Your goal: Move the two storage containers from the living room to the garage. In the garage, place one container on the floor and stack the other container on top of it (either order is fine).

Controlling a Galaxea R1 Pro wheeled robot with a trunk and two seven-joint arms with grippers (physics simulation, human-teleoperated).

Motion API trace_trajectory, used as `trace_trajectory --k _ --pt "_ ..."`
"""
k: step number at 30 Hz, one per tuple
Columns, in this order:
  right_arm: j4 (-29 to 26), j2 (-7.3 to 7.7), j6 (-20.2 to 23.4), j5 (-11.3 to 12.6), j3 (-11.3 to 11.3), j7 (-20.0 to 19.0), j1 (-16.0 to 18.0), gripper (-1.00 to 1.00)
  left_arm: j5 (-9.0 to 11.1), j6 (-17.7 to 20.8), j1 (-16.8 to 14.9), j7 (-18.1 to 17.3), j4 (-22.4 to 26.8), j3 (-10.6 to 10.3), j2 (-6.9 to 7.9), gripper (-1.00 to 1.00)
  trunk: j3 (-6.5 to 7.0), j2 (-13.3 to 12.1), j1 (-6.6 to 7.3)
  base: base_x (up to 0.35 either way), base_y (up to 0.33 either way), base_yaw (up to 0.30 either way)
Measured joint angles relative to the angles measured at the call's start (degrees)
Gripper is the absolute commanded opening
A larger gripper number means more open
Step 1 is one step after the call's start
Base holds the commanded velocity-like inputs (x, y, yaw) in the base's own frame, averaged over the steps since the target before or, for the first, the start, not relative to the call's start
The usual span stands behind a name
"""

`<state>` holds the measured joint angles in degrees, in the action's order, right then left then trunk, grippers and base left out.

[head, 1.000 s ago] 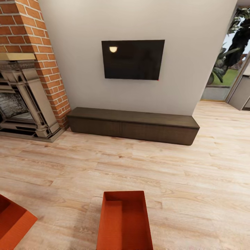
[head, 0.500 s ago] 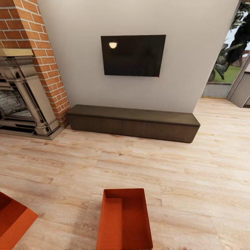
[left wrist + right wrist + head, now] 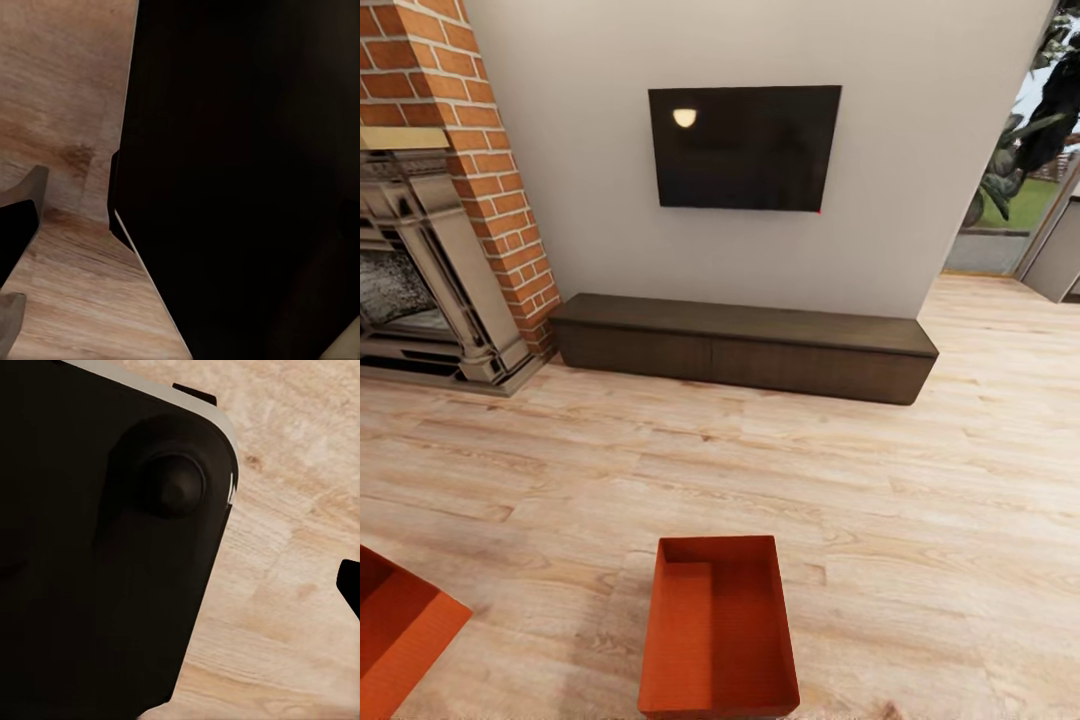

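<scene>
Our view has tilted down a bit, both containers (image 3: pixel 718 625) (image 3: pixel 400 625) untouched on the living-room floor (image 3: pixel 920 520), nothing lifted; claw states: can't tell.

Left-arm camera, main mass: I see a black housing (image 3: pixel 240 180), matte and almost featureless, with flat faces meeting at an angled corner.
Left-arm camera, edge: a thin pale edge line (image 3: pixel 150 281) runs along the lower slant of that housing.
Left-arm camera, margin: two grey wedge pieces (image 3: pixel 22 199), dark-faced and tapered; I cannot tell what part they are.
Right-arm camera, main mass: a black panel (image 3: pixel 67 585) with one broadly rounded corner.
Right-arm camera, fitting: a round boss (image 3: pixel 176 484) with a domed centre, set in a raised oval pad, all black.
Right-arm camera, trim: a pale rim (image 3: pixel 229 457) follows the rounded corner.
Right-arm camera, extras: a small black tab (image 3: pixel 196 392) behind the panel; a black sliver (image 3: pixel 350 585) at the frame edge.
</scene>
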<state>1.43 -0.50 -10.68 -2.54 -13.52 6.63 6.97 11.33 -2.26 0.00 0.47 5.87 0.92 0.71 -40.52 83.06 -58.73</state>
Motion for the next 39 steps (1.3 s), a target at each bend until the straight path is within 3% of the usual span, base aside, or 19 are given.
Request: trace_trajectory --k 39 --pt "0.00 0.00 -0.01 0.00 0.00 0.00 0.00 1.00 0.00 0.00 0.00 0.00 0.00 0.02 0.00 1.00 -3.62 0.00 0.00 0.000 0.000 0.000"
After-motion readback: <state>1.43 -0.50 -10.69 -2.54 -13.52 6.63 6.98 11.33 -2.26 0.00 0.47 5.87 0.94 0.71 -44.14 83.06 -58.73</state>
